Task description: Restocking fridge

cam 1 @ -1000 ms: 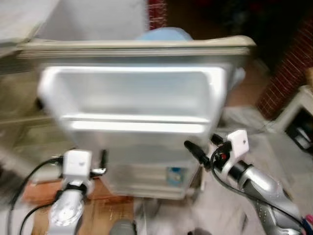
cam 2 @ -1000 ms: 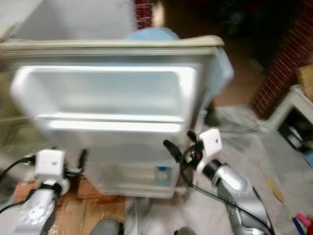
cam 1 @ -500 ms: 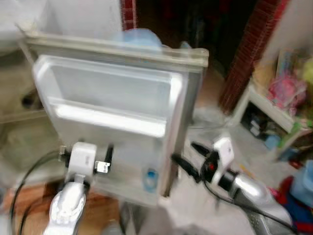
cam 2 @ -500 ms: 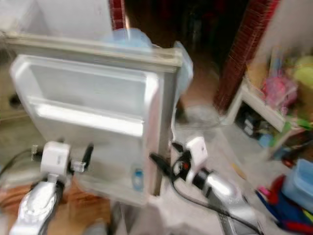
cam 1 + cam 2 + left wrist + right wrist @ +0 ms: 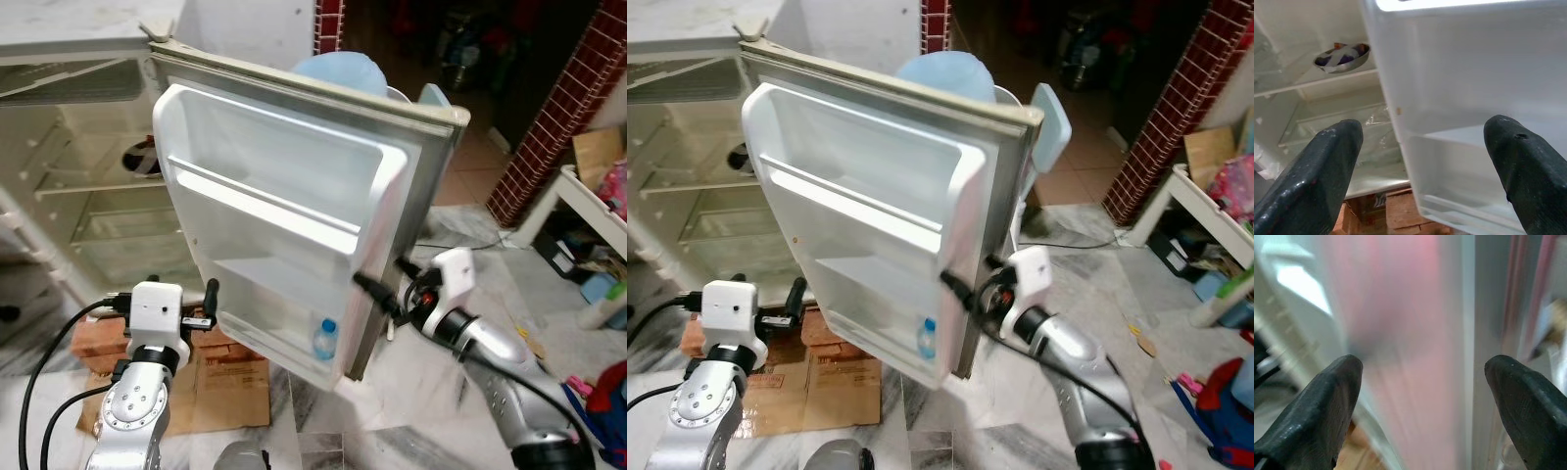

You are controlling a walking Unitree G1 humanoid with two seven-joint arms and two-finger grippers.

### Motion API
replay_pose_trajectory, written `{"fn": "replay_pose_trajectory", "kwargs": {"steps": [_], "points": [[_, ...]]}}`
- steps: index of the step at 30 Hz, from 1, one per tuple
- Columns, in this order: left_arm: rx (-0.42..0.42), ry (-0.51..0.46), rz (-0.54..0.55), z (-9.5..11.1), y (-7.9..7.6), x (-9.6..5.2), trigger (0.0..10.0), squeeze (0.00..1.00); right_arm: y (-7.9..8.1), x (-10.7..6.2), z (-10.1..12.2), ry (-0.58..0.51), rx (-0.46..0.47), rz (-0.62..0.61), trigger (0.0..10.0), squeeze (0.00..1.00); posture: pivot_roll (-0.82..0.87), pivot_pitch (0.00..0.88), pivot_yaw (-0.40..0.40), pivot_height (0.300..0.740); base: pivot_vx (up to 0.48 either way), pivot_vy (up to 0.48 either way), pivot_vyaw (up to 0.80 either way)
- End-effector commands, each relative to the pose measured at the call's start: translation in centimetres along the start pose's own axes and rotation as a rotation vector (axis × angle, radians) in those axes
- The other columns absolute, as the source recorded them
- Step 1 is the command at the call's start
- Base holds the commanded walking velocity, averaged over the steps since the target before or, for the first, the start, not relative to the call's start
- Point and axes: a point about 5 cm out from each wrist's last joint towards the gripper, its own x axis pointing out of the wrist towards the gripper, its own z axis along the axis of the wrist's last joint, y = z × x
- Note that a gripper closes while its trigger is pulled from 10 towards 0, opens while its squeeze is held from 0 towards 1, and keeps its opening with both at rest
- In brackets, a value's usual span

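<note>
The white fridge [image 5: 78, 186] stands open, its door [image 5: 294, 225] swung wide toward me. A small water bottle [image 5: 324, 340] with a blue cap stands in the door's lowest shelf. A metal bowl [image 5: 1342, 56] sits on an inner fridge shelf. My right gripper [image 5: 384, 284] is open at the door's free edge, which runs between its fingers [image 5: 1312, 411] in the right wrist view. My left gripper [image 5: 1420, 156] is open and empty, low by the door's inner side, facing the gap between door and cabinet.
A flat cardboard box [image 5: 230, 382] and reddish bricks [image 5: 93, 338] lie on the floor under the door. A pale blue chair [image 5: 1048, 117] stands behind the door. A red brick pillar [image 5: 568, 108], a white shelf unit [image 5: 588, 211] and toys are at the right.
The view has swung and sharpened, so the fridge interior now shows at left. The door stands more edge-on to me. My right gripper stays at the door's edge.
</note>
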Motion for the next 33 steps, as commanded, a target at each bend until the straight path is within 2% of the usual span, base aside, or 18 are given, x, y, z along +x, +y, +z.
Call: {"fn": "replay_pose_trajectory", "kwargs": {"steps": [1, 14, 24, 25, 32, 33], "points": [[-0.002, 0.008, 0.021, 0.1, 0.3, 0.1, 10.0, 0.0, -0.1, 0.5, 0.5, -0.042, -0.004, -0.027, 10.0, 0.0, 0.06, 0.0, -0.005, 0.74, 0.0, 0.0, 0.0], [0.003, 0.012, 0.037, 0.3, 0.4, 0.3, 10.0, 0.0, -0.7, 1.0, -0.2, -0.012, -0.025, -0.062, 10.0, 0.0, 0.07, 0.0, -0.004, 0.74, 0.0, 0.0, 0.0], [0.003, 0.027, 0.049, 0.2, 0.5, 0.4, 10.0, 0.0, -0.6, 1.4, 0.0, -0.043, -0.027, -0.077, 10.0, 0.0, 0.07, 0.0, 0.002, 0.74, 0.0, -0.426, 0.0], [0.004, 0.028, 0.049, 0.1, 0.6, 0.4, 10.0, 0.0, -0.6, 1.4, 0.0, -0.044, -0.036, -0.078, 10.0, 1.0, 0.07, 0.0, 0.003, 0.74, 0.0, -0.48, 0.0], [-0.002, 0.043, 0.056, 0.0, 0.5, 0.4, 10.0, 0.0, -0.6, 1.5, -0.2, -0.032, -0.06, -0.081, 10.0, 1.0, 0.07, 0.0, 0.003, 0.74, 0.0, -0.48, 0.0], [-0.001, 0.043, 0.057, 0.0, 0.6, 0.4, 10.0, 0.0, -0.6, 1.5, -0.2, -0.029, -0.059, -0.074, 10.0, 0.21, 0.07, 0.0, 0.003, 0.74, 0.0, -0.33, 0.0]]}}
